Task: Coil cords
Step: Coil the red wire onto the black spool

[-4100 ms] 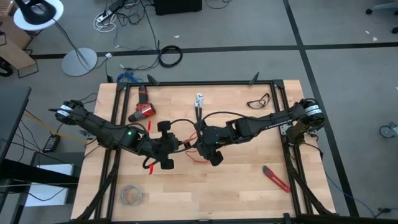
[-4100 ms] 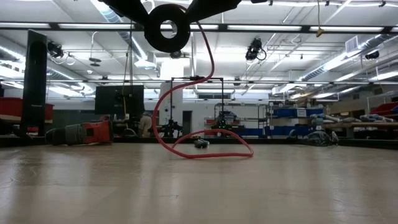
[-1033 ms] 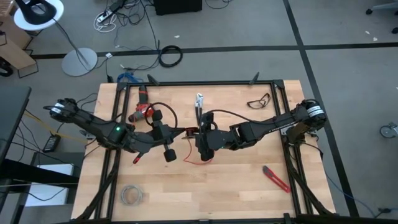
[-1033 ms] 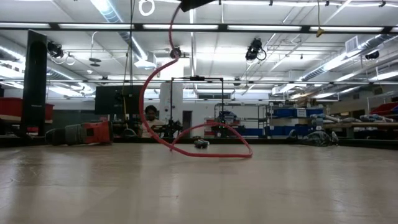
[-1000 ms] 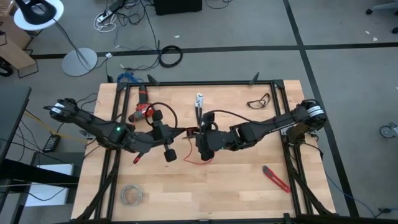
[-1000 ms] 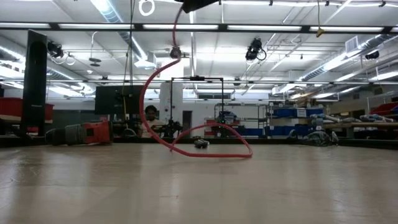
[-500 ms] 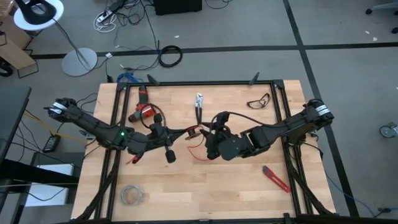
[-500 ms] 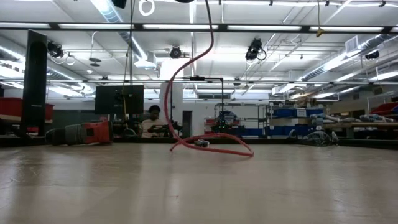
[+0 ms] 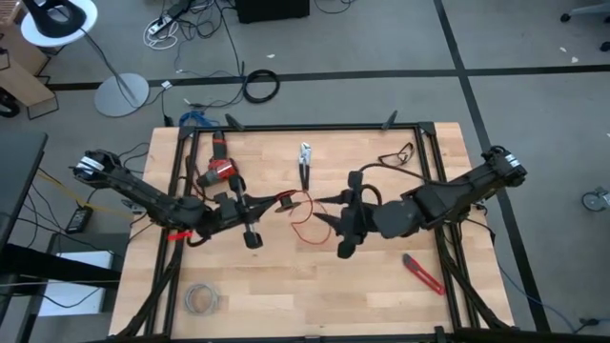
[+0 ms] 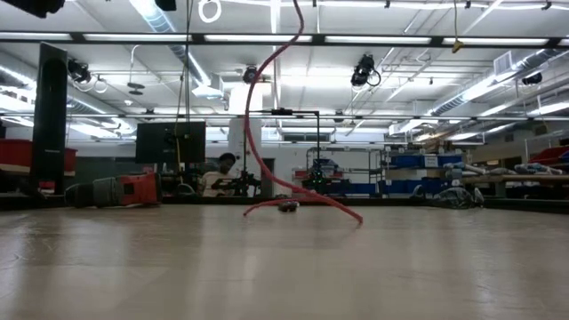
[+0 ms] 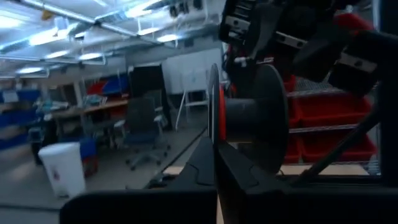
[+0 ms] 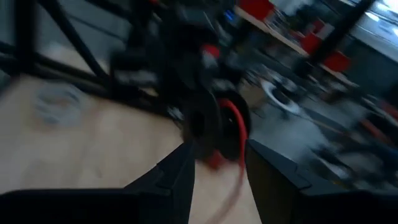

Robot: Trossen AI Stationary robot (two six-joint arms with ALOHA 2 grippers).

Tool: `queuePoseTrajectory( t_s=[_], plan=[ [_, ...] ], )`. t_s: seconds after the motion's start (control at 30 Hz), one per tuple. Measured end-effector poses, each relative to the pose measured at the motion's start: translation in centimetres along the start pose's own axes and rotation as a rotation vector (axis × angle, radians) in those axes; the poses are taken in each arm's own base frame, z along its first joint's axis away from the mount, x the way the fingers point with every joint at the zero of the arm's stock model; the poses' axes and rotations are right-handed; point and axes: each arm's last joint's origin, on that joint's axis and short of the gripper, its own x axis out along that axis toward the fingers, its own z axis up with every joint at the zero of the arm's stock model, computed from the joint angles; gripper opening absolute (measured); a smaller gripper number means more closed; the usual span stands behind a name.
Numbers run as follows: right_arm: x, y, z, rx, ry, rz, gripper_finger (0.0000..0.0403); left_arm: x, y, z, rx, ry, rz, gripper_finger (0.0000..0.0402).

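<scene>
The thin red cord [image 9: 303,232] runs from a small black spool [image 9: 285,201] down into a loose loop on the table's middle. In the low view the cord [image 10: 258,133] rises in a bow from that loop [image 10: 307,206], which rests on the wood. My left gripper [image 9: 276,203] reaches in from the left and is shut on the spool [image 11: 252,118]. My right gripper [image 9: 321,211] stands open just right of the spool, above the loop. In its wrist view its fingers flank the spool [image 12: 208,127] and cord [image 12: 235,121] at a distance. My left gripper pinches the rim of the spool's near flange [image 11: 213,106] between its two shut fingers. The fingers come level from the table's left. The spool is lifted clear of the table, with the cord hanging from it down to the wood.
A red and black drill [image 9: 217,171] lies at the far left, pliers [image 9: 305,157] at the far middle, safety glasses [image 9: 396,152] at the far right. A red knife [image 9: 424,274] lies near right. A pale grey wire bundle [image 9: 200,298] lies near left.
My right gripper has risen beside the spool. The cord's hanging bow has swung over and straightened, while its lower loop has stayed on the table. My left gripper has kept its hold on the spool.
</scene>
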Motion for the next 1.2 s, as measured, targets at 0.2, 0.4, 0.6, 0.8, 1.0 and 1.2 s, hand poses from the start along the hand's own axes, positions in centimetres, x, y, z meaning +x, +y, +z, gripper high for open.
queuePoseTrajectory(
  t_s=[0.2, 0.4, 0.6, 0.8, 1.0, 1.2],
  plan=[
    [1.3, -1.1, 0.5, 0.024, -0.105, 0.084, 0.0137, -0.8, 0.5, 0.4, 0.010, -0.161, -0.046, 0.0000],
    [2.1, -2.1, 1.0, 0.062, -0.218, 0.164, 0.0137, -1.2, 0.5, 0.2, 0.054, -0.302, -0.107, 0.0000],
    [2.4, -2.9, 1.4, 0.055, -0.293, 0.168, 0.0126, -1.1, 0.6, -0.2, 0.059, -0.425, -0.163, 0.0000],
    [2.8, -3.5, 1.4, 0.058, -0.313, 0.174, 0.0117, -0.4, 0.8, -1.1, 0.052, -0.448, -0.204, 0.0000],
    [3.7, -2.7, 1.1, 0.049, -0.310, 0.201, 0.0117, 0.7, 1.1, -0.8, 0.054, -0.477, -0.204, 0.0000],
    [4.1, -3.0, 1.1, 0.042, -0.319, 0.167, 0.0116, 1.0, 1.4, -0.6, 0.037, -0.501, -0.237, 0.0000]
  ],
)
